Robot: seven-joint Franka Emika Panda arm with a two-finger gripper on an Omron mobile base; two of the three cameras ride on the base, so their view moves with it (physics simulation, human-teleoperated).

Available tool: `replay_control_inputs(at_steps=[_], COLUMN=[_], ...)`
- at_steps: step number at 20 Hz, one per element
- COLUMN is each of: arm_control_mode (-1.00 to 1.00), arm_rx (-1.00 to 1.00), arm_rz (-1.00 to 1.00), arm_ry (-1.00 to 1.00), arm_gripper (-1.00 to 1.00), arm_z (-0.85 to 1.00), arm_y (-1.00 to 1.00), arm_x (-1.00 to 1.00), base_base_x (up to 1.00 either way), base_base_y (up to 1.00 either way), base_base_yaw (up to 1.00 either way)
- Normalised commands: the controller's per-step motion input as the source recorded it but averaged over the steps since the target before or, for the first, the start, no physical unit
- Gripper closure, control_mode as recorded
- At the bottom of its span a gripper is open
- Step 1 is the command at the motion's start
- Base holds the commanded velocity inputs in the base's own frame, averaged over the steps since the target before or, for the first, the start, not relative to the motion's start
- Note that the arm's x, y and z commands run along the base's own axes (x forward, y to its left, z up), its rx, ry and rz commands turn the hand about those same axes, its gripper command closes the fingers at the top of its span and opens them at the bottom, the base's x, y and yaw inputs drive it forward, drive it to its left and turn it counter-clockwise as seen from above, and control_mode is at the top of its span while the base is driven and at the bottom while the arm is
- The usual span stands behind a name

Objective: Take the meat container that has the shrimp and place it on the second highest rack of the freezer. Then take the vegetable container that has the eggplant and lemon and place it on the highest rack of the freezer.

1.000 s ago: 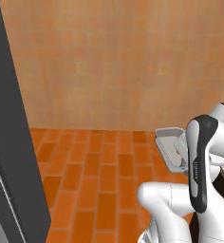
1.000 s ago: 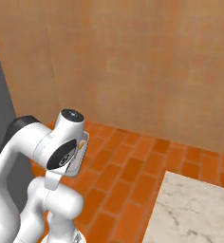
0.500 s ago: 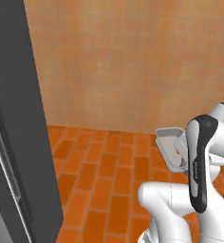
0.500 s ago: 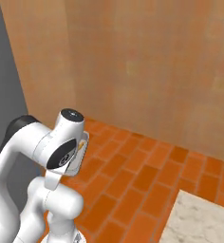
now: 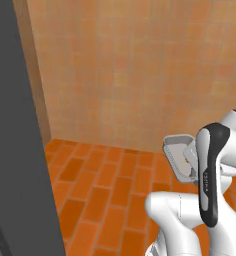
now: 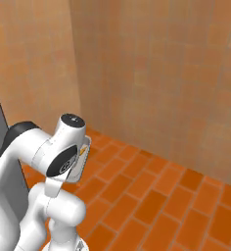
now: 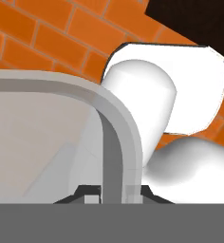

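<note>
At the bottom of the hand view, the pincer (image 7: 115, 192) is clamping narrow on the rim of a pale grey container (image 7: 52, 137), one dark fingertip (image 7: 80, 191) showing on each side of the raised wall. That rim is curving up and away from the tips and bending round a corner, so the tray's long side is running off to the left of that view; its inside is blurred and pale, and what it carries cannot be told from there.

Seen from the left base view, the container (image 5: 176, 152) is being held up in the air beside the white arm (image 5: 210, 185), roughly level with its open face turned up and its long axis slanting to the right. A small yellow-orange patch is showing inside near the arm, too small to name. Seen from the right base view, a sliver of the container (image 6: 82, 156) is peeking out behind the arm's upper joint, held roughly level.

No brand, label or writing is readable on the tray or the robot.

Beneath, an orange brick floor (image 5: 110, 185) is stretching to tan tiled walls (image 6: 161, 73), and a dark grey panel (image 5: 15, 150) is standing at the left.
</note>
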Motion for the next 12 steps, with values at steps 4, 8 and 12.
replay_control_inputs(at_steps=[4, 8, 12], arm_control_mode=[1.00, 1.00, 1.00], arm_rx=[0.00, 0.00, 0.00], arm_rz=[0.00, 0.00, 0.00], arm_ry=[0.00, 0.00, 0.00], arm_gripper=[1.00, 1.00, 1.00], arm_z=[0.00, 0.00, 0.00], arm_y=[0.00, 0.00, 0.00], arm_x=[0.00, 0.00, 0.00], base_base_x=[0.39, 0.00, -0.11], base_base_y=[-0.08, -0.06, -0.07], base_base_yaw=[0.34, 0.56, 0.51])
